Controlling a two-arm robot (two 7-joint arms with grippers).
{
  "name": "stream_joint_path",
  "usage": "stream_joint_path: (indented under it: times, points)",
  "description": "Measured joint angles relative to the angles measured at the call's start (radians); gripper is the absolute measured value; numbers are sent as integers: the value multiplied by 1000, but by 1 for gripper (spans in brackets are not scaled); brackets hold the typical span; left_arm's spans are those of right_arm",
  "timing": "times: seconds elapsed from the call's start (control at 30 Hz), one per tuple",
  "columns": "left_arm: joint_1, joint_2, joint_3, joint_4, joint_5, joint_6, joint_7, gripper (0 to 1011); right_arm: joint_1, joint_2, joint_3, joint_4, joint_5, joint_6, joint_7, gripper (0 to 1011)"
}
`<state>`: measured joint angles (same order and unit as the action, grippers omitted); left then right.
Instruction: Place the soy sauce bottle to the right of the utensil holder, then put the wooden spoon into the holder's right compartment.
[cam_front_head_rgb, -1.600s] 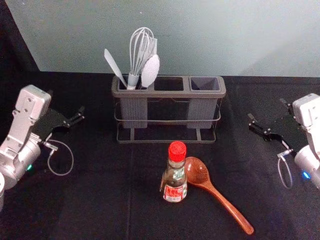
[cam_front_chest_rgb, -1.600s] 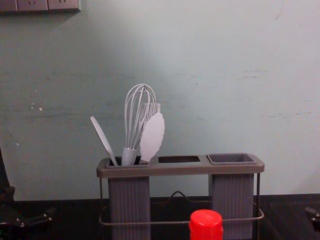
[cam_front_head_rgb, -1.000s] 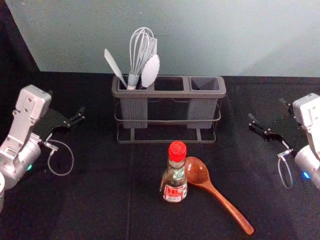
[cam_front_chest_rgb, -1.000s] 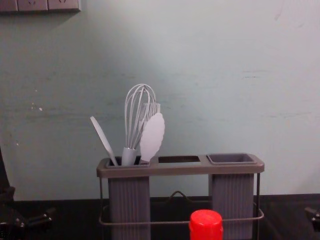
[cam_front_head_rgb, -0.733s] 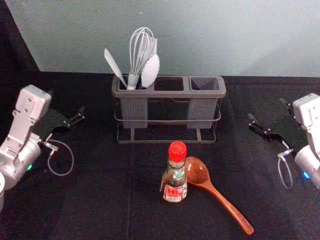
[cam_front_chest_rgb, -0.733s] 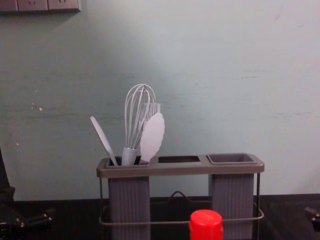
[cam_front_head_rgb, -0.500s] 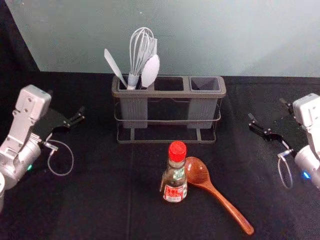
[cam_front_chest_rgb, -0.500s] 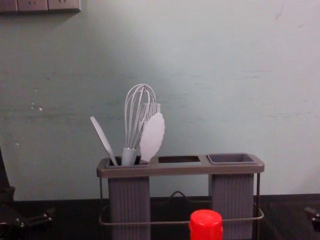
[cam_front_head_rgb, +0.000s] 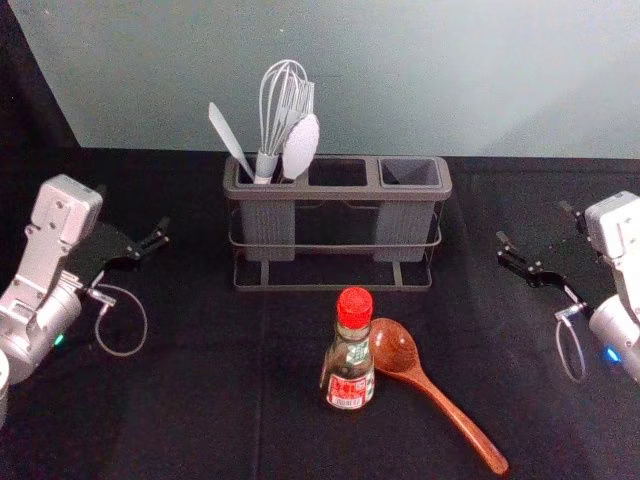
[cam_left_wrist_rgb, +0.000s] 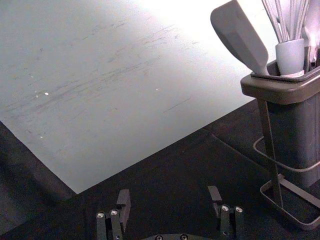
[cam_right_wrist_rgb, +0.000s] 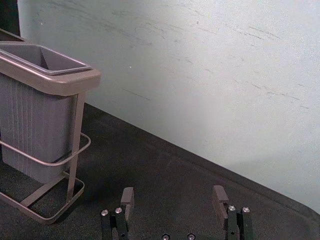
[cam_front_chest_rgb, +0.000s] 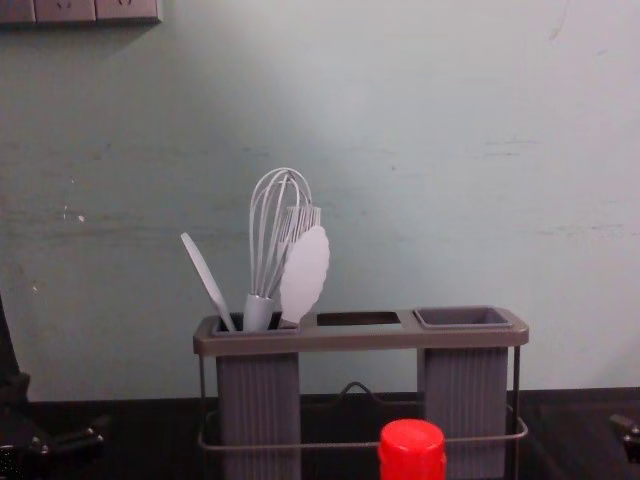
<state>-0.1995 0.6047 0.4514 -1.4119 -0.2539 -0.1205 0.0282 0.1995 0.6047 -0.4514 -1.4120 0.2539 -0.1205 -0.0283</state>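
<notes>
Head view: left pincer (cam_front_head_rgb: 133, 207) at left, right pincer (cam_front_head_rgb: 533, 222) at right, both wide open, empty. Tapered soy sauce bottle (cam_front_head_rgb: 347, 362) upright, near side of ribbed utensil holder (cam_front_head_rgb: 340, 192); glossy wooden spoon (cam_front_head_rgb: 440, 398) just right.

1. Between the left gripper (cam_front_head_rgb: 132, 206) and right gripper (cam_front_head_rgb: 533, 222), print on the soy sauce bottle (cam_front_head_rgb: 347, 368) is too small to read; the chest view's lower edge cuts off its body.
2. Right of the left gripper, the whisk (cam_front_head_rgb: 266, 167) has its lower end hidden inside the utensil holder (cam_front_head_rgb: 337, 189).
3. Left of the right gripper, its wrist view's edge cuts off the utensil holder.
</notes>
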Motion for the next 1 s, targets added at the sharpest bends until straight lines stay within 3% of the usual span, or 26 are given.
stream_joint_path:
  times: [0.43, 0.73, 1.0]
  points:
    - [0, 0, 0, 0, 0, 0, 0, 1011, -22, 5, 13, -18, -1, -3, 1, 1004]
    - [0, 0, 0, 0, 0, 0, 0, 1011, -122, 38, 61, -109, 10, -34, 13, 1004]
    - [0, 0, 0, 0, 0, 0, 0, 1011, -233, 67, 95, -231, 37, -55, 44, 1004]
